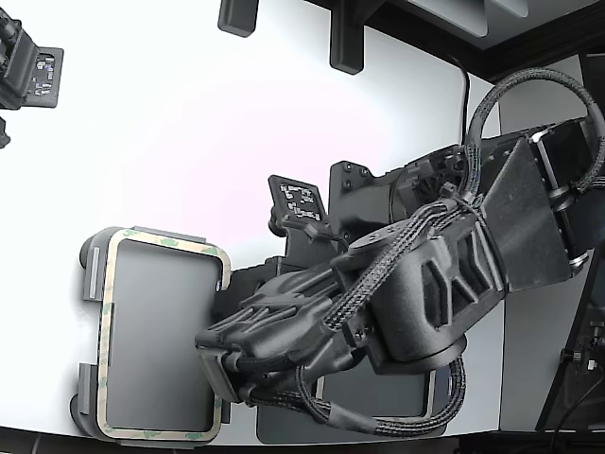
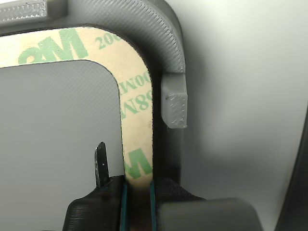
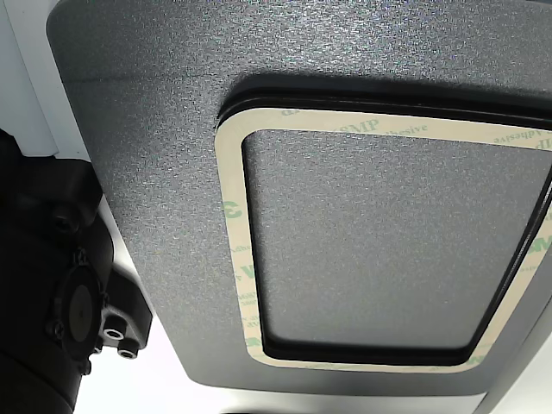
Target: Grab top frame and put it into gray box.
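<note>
Top frame at gray box, gripper closed on one side strip.

Item: the top frame [image 1: 162, 244], a thin beige rectangular ring with green 3M print, lying over the gray box [image 1: 91, 274] near the exterior view's lower left on the white table [image 1: 189, 113]; the box's tabs show just outside the ring. Gripper [image 2: 138, 190]: its two dark jaws stand on either side of one long strip of the frame, pinching it; in the wrist view the strip runs up from the jaws to a rounded corner, with the box's raised wall and a small tab [image 2: 174, 108] just beside it. The arm [image 1: 425, 274] reaches over from the exterior view's right. A second frame [image 3: 241, 285] on a dark textured slab [image 3: 147, 129] fills the other view.
</note>
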Robot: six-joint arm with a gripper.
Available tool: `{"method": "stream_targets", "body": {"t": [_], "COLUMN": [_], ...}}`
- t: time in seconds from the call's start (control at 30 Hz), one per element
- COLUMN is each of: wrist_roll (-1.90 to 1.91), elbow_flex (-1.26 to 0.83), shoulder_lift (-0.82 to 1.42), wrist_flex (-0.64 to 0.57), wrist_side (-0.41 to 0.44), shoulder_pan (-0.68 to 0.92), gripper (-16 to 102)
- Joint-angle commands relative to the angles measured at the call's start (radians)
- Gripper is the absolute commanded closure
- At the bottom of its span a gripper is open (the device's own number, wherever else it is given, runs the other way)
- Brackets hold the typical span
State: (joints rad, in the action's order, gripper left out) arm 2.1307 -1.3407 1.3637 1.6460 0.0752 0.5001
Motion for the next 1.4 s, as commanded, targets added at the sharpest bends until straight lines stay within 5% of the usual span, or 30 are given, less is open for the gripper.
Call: {"method": "stream_targets", "body": {"t": [0.0, 1.37], "wrist_roll": [0.000, -0.008], "elbow_flex": [0.017, 0.046], "shoulder_lift": [0.025, -0.017], "wrist_flex": [0.012, 0.012], "wrist_side": [0.002, -0.011], "shoulder_pan": [-0.015, -0.029], "gripper": [98, 98]}}
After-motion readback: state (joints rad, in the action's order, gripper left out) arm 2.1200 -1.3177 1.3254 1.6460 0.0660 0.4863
